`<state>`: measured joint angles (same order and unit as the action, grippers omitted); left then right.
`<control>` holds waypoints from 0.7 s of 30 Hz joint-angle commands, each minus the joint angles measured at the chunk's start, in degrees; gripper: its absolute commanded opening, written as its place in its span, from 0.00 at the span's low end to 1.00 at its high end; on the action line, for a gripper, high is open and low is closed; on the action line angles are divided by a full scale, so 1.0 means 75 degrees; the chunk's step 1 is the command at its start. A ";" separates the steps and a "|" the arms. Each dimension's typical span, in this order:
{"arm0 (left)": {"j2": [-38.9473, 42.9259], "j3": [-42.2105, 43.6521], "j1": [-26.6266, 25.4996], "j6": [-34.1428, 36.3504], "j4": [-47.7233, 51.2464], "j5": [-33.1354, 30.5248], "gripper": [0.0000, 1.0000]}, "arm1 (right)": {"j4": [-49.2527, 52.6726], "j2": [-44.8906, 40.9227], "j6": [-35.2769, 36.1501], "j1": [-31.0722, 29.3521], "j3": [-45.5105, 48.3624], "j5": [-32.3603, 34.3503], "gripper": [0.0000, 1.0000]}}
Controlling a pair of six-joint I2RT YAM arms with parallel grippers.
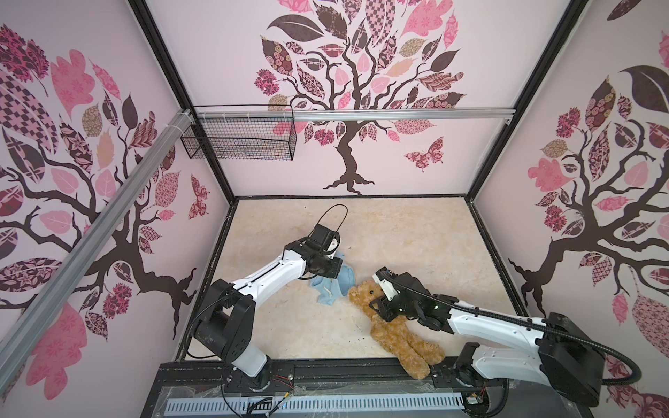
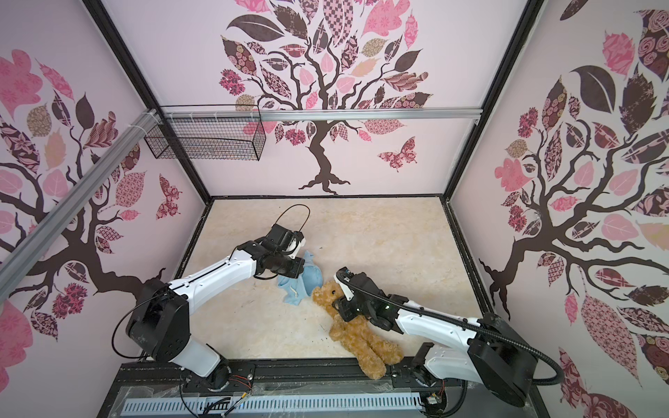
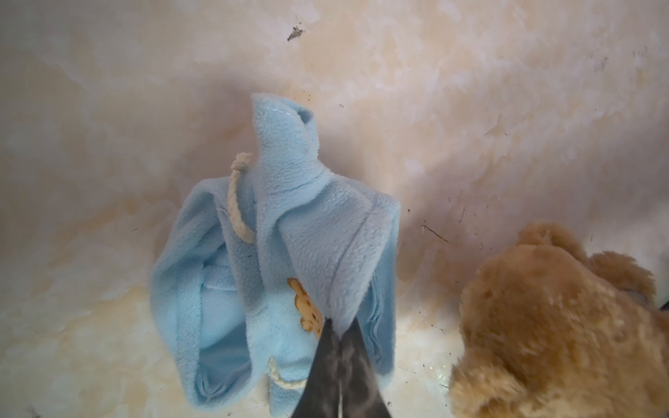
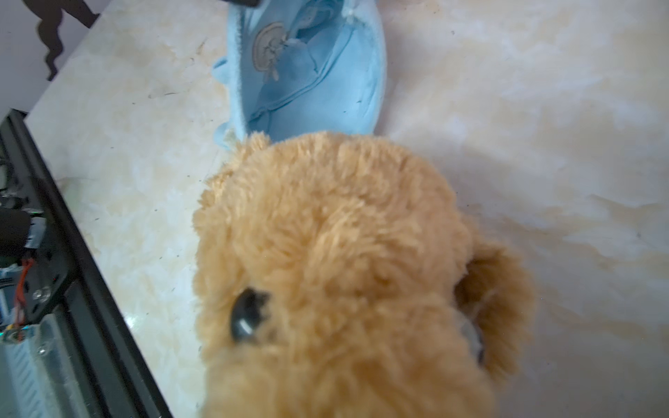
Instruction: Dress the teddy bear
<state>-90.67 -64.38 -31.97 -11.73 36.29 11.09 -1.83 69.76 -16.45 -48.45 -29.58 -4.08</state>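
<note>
No garment on the teddy bear (image 1: 394, 329) yet: bare golden fur from ears to feet in both top views. Lies face up near the front of the desk (image 1: 416, 235), head toward the middle, legs stretched out over the black front rail (image 1: 325, 369). Just beside the head, perhaps touching one ear, a crumpled light blue shirt (image 1: 344, 280), with a pale cord (image 3: 237, 202) and a small orange emblem (image 3: 307, 307) showing in the left wrist view.

Left pincer (image 3: 338, 325) clenched on a fold of the shirt, tips pressed together with fleece pinched between them. Seen from the right wrist, an opening of the shirt gaping toward the crown of the bear's head, inner lining in view. Right pincer (image 1: 374, 307) down over the bear's face and neck; tips not to be made out in any view, so cannot tell whether clamped on the plush or loose.

Judged from this: barely begun. Done so far, only the setting-up: shirt gripped, opening turned roughly toward the head, bear within reach of both pincers. Left to do, nearly everything: drawing the opening over the head, feeding both paws into the sleeves, pulling the hem down over the belly. Likely snags: opening collapsing under a one-sided grip, shaggy ears catching on the fleece, bear sliding off over the rail.
</note>
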 commanded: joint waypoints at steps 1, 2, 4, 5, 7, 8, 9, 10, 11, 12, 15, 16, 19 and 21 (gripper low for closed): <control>-0.0095 0.0073 -0.0010 0.0136 0.0018 0.0569 0.00 | 0.0007 0.0421 0.0082 -0.0009 -0.0490 0.0868 0.37; -0.0126 0.0054 -0.0012 0.0154 0.0010 0.0654 0.00 | -0.0028 0.0565 0.0077 -0.0020 -0.0553 0.0940 0.36; -0.0161 0.0029 -0.0005 0.0149 0.0027 0.0729 0.00 | -0.0117 0.0730 0.0049 -0.0031 -0.0625 0.0948 0.36; -0.0168 0.0037 -0.0005 0.0139 0.0014 0.0765 0.00 | -0.0179 0.0802 0.0040 -0.0044 -0.0671 0.0911 0.36; -0.0179 0.0063 -0.0004 0.0093 -0.0034 0.0818 0.00 | -0.0324 0.0933 -0.0027 -0.0111 -0.0713 0.0851 0.35; -0.0193 0.0065 -0.0007 0.0064 -0.0067 0.0834 0.00 | -0.0376 0.1046 -0.0067 -0.0174 -0.0739 0.0854 0.35; -0.0217 0.0083 -0.0010 0.0026 -0.0105 0.0862 0.00 | -0.0420 0.1179 -0.0125 -0.0223 -0.0770 0.0891 0.35; -0.0248 0.0084 -0.0004 -0.0022 -0.0133 0.0882 0.00 | -0.0436 0.1339 -0.0191 -0.0287 -0.0831 0.0886 0.34; -0.0278 0.0086 -0.0009 -0.0053 -0.0169 0.0906 0.00 | -0.0442 0.1508 -0.0263 -0.0345 -0.0907 0.0875 0.34; -0.0302 0.0096 -0.0004 -0.0085 -0.0193 0.0933 0.00 | -0.0479 0.1655 -0.0331 -0.0376 -0.0963 0.0830 0.33; -0.0322 0.0146 -0.0006 -0.0211 -0.0308 0.1016 0.00 | -0.0647 0.2072 -0.0546 -0.0433 -0.1142 0.0611 0.32; -0.0343 0.0160 -0.0006 -0.0239 -0.0336 0.1057 0.00 | -0.0783 0.2149 -0.0588 -0.0442 -0.1144 0.0541 0.32; -0.0358 0.0249 -0.0015 -0.0388 -0.0412 0.1106 0.00 | -0.1250 0.2256 -0.0778 -0.0445 -0.1087 0.0332 0.31; -0.0322 0.0401 -0.0015 -0.0533 -0.0565 0.1105 0.00 | -0.1609 0.2277 -0.0930 -0.0444 -0.0976 0.0233 0.30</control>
<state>-92.68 -63.75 -31.99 -13.98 34.11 18.41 -9.41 85.45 -21.04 -51.33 -36.73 -0.54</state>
